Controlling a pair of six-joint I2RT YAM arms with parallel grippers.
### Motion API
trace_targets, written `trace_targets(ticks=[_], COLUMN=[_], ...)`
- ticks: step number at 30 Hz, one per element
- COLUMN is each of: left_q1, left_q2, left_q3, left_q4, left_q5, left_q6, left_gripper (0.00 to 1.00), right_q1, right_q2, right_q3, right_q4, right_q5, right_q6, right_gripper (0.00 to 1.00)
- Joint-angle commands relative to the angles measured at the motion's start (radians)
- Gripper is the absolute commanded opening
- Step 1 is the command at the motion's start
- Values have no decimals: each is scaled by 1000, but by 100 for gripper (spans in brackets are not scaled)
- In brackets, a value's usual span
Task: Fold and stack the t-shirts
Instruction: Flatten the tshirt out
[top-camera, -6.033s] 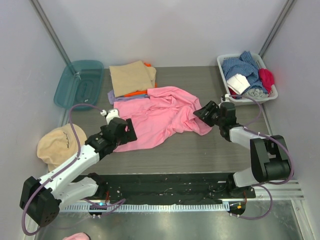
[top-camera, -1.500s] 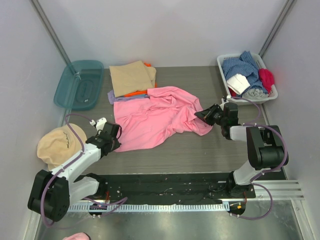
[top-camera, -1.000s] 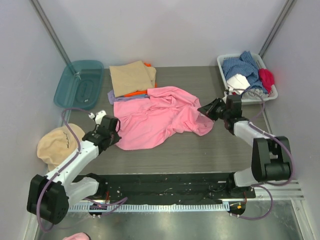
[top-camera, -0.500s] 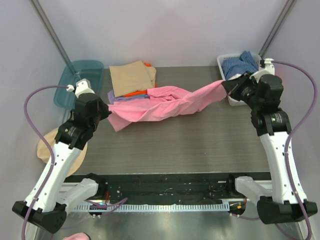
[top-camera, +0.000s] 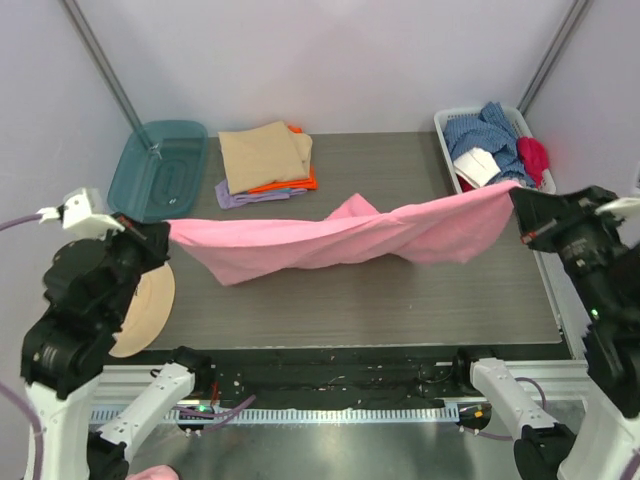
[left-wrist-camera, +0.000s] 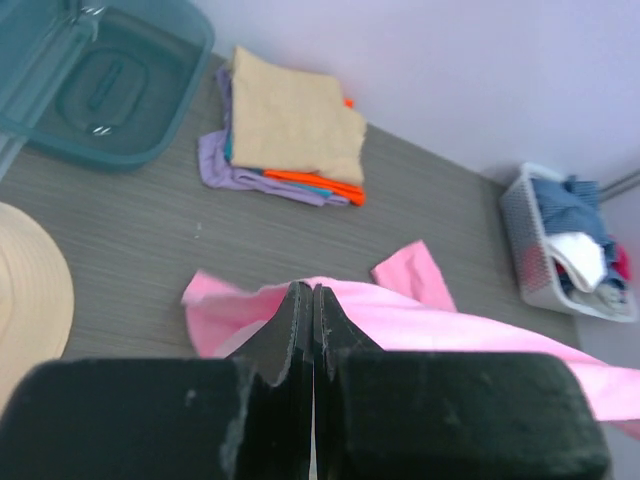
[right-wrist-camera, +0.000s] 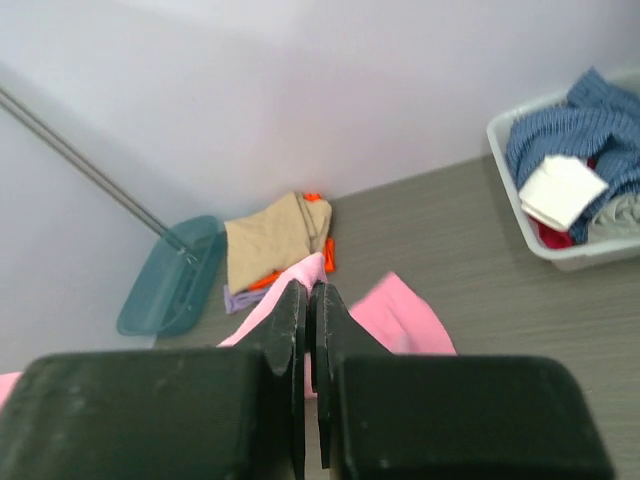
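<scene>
The bright pink t-shirt (top-camera: 340, 238) hangs stretched in the air above the table, sagging and twisted in the middle. My left gripper (top-camera: 162, 232) is shut on its left end, and my right gripper (top-camera: 519, 194) is shut on its right end. In the left wrist view, pink cloth (left-wrist-camera: 440, 325) spreads from the closed left gripper (left-wrist-camera: 306, 288). The right wrist view shows the right gripper (right-wrist-camera: 312, 286) pinching a pink corner (right-wrist-camera: 318, 266). A folded stack sits at the back of the table: tan t-shirt (top-camera: 265, 155) on top, orange (top-camera: 292, 185) and lilac (top-camera: 238, 197) edges below.
A teal plastic bin (top-camera: 158, 168) stands at the back left. A white basket (top-camera: 441, 125) of mixed laundry is at the back right. The round tan cap (top-camera: 148, 308) lies at the left edge, partly under my left arm. Grey walls close in on three sides.
Both arms have risen and pulled apart, lifting the pink t-shirt off the table and stretching it between the grippers. The folded stack has not moved.
</scene>
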Motion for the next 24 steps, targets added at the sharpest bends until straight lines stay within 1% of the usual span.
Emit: trace_targets(ticks=[1, 4, 6, 10, 12, 15, 17, 18, 19, 20, 22, 23, 24], left_q1=[6, 8, 6, 6, 6, 6, 7, 8, 6, 7, 6, 6, 7], left_q2=[-46, -26, -5, 37, 63, 84, 91, 98, 109, 117, 149, 187, 218], left_q3=[124, 247, 339, 382, 386, 334, 283, 181, 102, 64, -17, -36, -47], left_q4=[-74, -109, -125, -116, -111, -70, -27, 31, 57, 117, 206, 237, 264], left_q5=[101, 120, 129, 109, 88, 98, 112, 121, 133, 137, 150, 154, 155], left_q6=[33, 43, 56, 90, 112, 116, 112, 104, 103, 103, 106, 119, 132], left_gripper=[0, 0, 0, 0, 0, 0, 0, 0, 0, 0, 0, 0, 0], right_q1=[1, 3, 1, 3, 3, 3, 3, 3, 3, 3, 3, 3, 3], right_q2=[23, 66, 89, 37, 31, 23, 19, -12, -23, -27, -9, 0, 14], right_q3=[270, 410, 439, 309, 292, 251, 177, 30, -32, -151, -241, -299, -326], right_q4=[-133, -188, -210, -147, -144, -138, -130, -57, -17, 69, 149, 227, 273], right_q5=[7, -24, -22, -13, -2, 34, 45, 45, 45, 45, 45, 45, 82], right_q6=[-42, -46, -48, -34, -33, -45, -51, -30, -20, -2, 9, 13, 18], right_gripper=[1, 1, 1, 1, 1, 1, 1, 1, 1, 1, 1, 1, 1])
